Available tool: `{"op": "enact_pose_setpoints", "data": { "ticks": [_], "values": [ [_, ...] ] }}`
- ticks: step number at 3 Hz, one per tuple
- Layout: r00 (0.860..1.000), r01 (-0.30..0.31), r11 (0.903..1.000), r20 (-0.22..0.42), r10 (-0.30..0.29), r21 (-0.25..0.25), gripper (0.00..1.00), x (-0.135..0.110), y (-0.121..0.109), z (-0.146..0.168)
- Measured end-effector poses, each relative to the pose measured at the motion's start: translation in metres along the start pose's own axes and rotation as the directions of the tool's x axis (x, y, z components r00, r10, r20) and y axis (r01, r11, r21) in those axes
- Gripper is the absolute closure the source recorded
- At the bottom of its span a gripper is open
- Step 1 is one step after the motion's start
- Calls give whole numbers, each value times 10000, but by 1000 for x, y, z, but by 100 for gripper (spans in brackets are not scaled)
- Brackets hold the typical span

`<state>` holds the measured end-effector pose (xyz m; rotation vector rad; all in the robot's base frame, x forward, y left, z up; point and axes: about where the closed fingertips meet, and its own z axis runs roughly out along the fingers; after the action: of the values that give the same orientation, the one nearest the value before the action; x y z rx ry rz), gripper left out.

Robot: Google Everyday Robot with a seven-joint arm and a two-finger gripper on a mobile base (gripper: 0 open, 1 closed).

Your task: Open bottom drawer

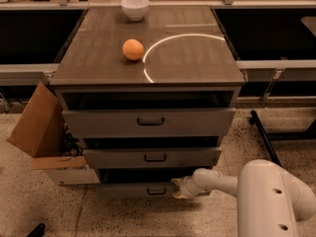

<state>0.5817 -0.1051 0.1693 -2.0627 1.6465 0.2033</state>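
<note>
The bottom drawer (133,190) is the lowest, slimmest grey front of three in the cabinet, with a small dark bail handle (156,191). It stands slightly out, with a dark gap above it. My gripper (178,188) is low at the drawer's right part, just right of the handle, on the end of my white arm (222,181) that reaches in from the right. The mid-sized drawer (153,157) and the widest top drawer (148,122) sit above it.
An orange (133,49) and a white bowl (135,8) rest on the cabinet top (197,58). An open cardboard box (42,132) stands on the floor at the cabinet's left. A dark table leg (264,137) runs along the floor at right.
</note>
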Motion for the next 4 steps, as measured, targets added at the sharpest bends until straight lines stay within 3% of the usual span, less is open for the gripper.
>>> {"op": "enact_pose_setpoints", "data": {
  "ticks": [1,2,3,4],
  "values": [
    [9999,-111,9997,-16,112,226,88,-5,22,-16],
    [9993,-367,9989,125,363,295,100,-12,54,-28],
    [9992,-369,9989,127,366,295,88,-12,54,-28],
    [9992,-369,9990,147,365,270,65,-13,55,-26]
  ]
}}
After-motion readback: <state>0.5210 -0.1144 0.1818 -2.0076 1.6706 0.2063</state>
